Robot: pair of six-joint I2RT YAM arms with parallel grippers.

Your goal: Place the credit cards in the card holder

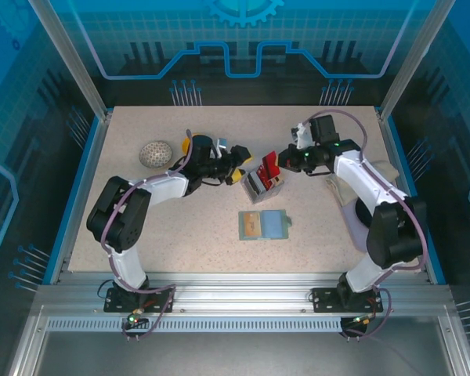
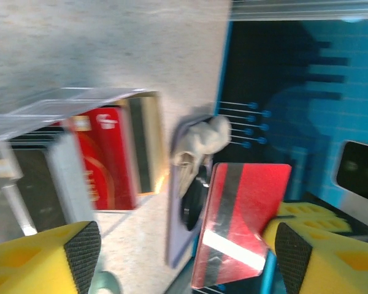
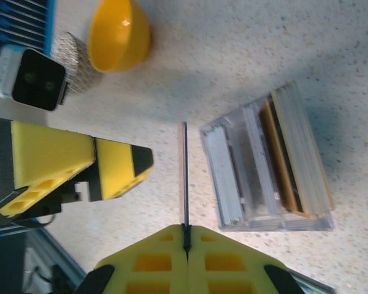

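My right gripper (image 1: 282, 160) (image 3: 185, 231) is shut on a red credit card (image 1: 269, 164) with a black stripe, which the right wrist view shows edge-on (image 3: 184, 177). My left gripper (image 1: 240, 164) (image 2: 187, 257) faces it from the left and is open. In the left wrist view the card (image 2: 245, 220) stands between the yellow fingers, close to the right-hand one (image 2: 294, 251). More credit cards, one of them red (image 2: 104, 159), stand in a clear rack (image 1: 265, 185) (image 3: 270, 165) just below both grippers. The card holder (image 1: 276, 225) lies open on the table nearer the arms, with a tan card in its left half.
A textured grey ball (image 1: 155, 153) (image 3: 70, 55) and a yellow bowl (image 3: 119, 33) sit at the back left, behind my left arm. The table's blue side walls stand left and right, with a metal rail along the near edge.
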